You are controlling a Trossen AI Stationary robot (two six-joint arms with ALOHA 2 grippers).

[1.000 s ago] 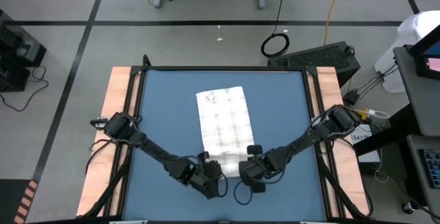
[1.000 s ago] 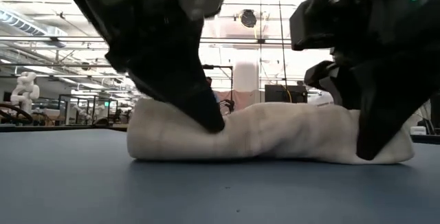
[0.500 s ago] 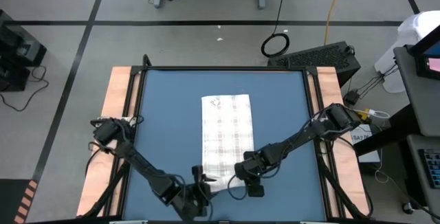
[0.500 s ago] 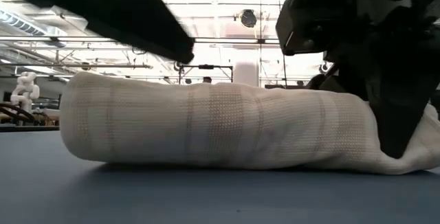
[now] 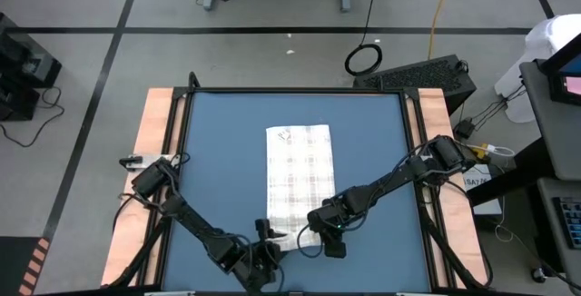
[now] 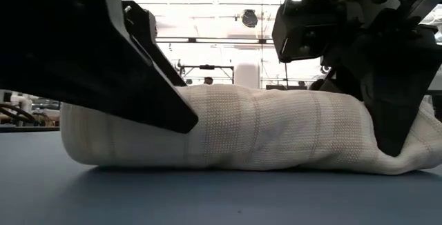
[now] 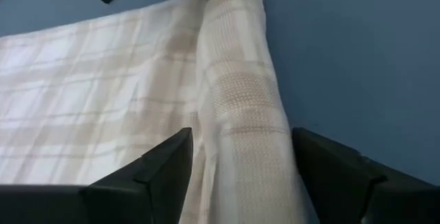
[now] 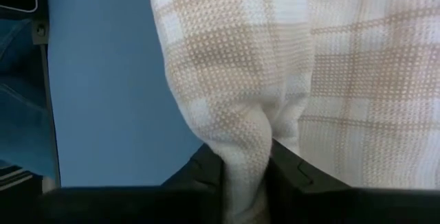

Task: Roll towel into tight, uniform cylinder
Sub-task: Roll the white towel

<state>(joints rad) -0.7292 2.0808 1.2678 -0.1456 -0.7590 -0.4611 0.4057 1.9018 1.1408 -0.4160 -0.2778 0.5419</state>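
The white checked towel (image 5: 298, 173) lies flat along the blue mat (image 5: 218, 151). Its near end is rolled into a thick roll (image 6: 276, 128) that rests on the mat. My right gripper (image 5: 315, 227) (image 8: 245, 157) is shut on the roll's right end. My left gripper (image 5: 263, 244) (image 7: 242, 136) is open at the roll's left end. One of its fingers (image 7: 165, 172) is over the flat cloth, and the other (image 7: 333, 172) is over the mat on the roll's near side. My right gripper pinches a bunched fold of the roll (image 8: 242, 131) at its right end between its two fingers. The fingers (image 6: 387, 125) come steeply from above, slanting in from the table's right. The roll rests on the mat. My left gripper: whether its fingers touch the roll, I cannot tell.
Bare blue mat lies to the left, right and far side of the towel. Wooden strips (image 5: 150, 160) border the mat on both sides. A black device (image 5: 422, 74) and a coiled cable (image 5: 363, 58) lie on the floor beyond the far edge.
My left gripper has gone toward the table's near left, off the top of the roll, and has turned about. The towel, which lay askew, now lies square to the mat. Its roll has come closer to the near edge. My right gripper has shifted slightly left, still at the roll's right end.
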